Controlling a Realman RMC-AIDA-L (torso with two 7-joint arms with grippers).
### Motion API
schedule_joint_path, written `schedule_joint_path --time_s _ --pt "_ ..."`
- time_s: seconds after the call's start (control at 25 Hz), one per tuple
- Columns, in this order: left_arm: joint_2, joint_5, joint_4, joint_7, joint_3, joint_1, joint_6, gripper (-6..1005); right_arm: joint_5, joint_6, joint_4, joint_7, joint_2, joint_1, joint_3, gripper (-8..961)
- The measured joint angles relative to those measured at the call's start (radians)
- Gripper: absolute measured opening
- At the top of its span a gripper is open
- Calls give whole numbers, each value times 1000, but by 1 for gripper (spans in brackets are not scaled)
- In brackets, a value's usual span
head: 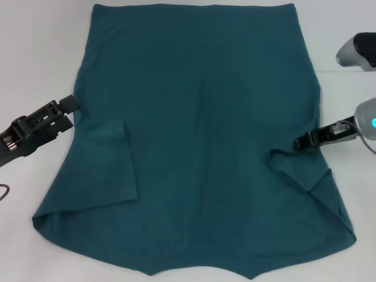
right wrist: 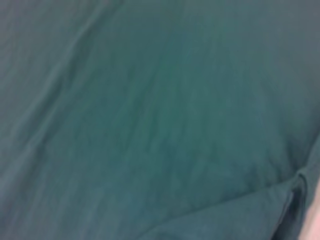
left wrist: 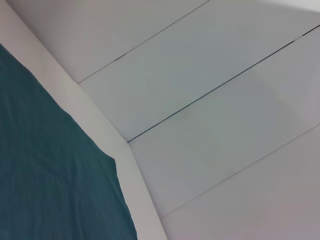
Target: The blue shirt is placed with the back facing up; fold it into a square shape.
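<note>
A blue shirt (head: 200, 135) lies spread flat across the middle of a pale surface (head: 35, 59), both short sleeves already turned inward over the body, their folded edges showing as creases near each side. The straight hem runs along the far edge; the shoulders and collar point toward the near edge.

The left gripper (head: 66, 111) waits at the shirt's left edge, just beside the cloth about halfway along; its jaws are open. The right gripper (head: 308, 140) sits at the opposite edge, its tip over the cloth near the folded right sleeve; its jaws cannot be read.

The right arm alone is arranging the right sleeve while the left waits. Bare surface shows to the left and right of the shirt, giving the arms room to draw outward; the far hem lies close to the surface's far edge.
</note>
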Motion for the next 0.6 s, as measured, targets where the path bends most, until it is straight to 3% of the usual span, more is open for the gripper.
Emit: schedule_joint_path --time_s 0.24,0.6 --pt "0 -12 0 0 0 7 -2 960 40 103 1 -3 32 7 5 477" --pt "0 -20 0 0 0 6 -1 960 289 322 9 -66 41 5 1 477"
